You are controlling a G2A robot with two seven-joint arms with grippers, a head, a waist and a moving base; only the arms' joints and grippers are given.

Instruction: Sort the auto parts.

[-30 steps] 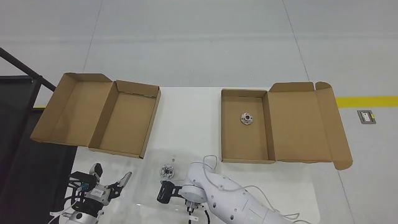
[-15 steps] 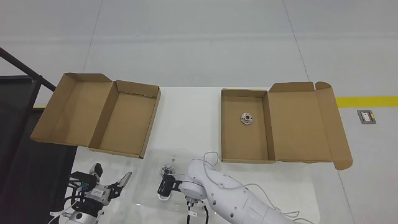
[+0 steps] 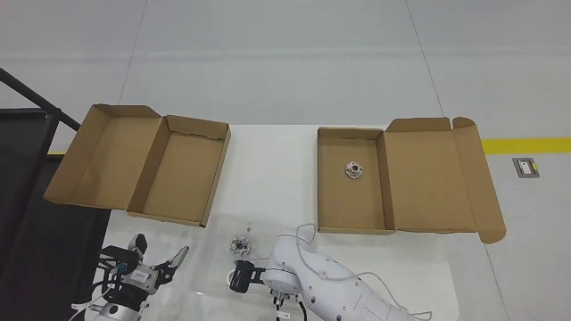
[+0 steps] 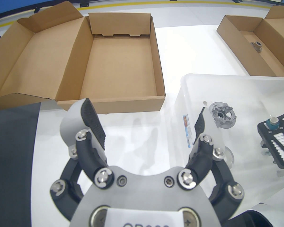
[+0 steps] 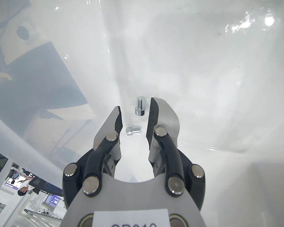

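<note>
My right gripper (image 5: 135, 105) stands open low inside a clear plastic bin (image 4: 229, 81), its fingertips on either side of a small silver bolt (image 5: 140, 106). A second bolt (image 5: 133, 130) lies between the fingers, closer to the wrist. A grey gear-like disc (image 4: 222, 116) rests in the same bin, just beyond the right gripper (image 3: 239, 278) in the top view. My left gripper (image 4: 144, 108) hovers open over the white table beside the bin, holding nothing. A round metal part (image 3: 353, 170) lies in the right cardboard box (image 3: 332, 196).
An open cardboard box (image 3: 178, 178) with nothing in it sits at the table's left, its lid (image 3: 103, 156) folded out over the edge. The right box's lid (image 3: 437, 174) lies flat to the right. A black surface (image 4: 11, 142) borders the table on the left.
The right gripper pushed slightly toward the gear disc, then drew back again. The left arm has kept still.
</note>
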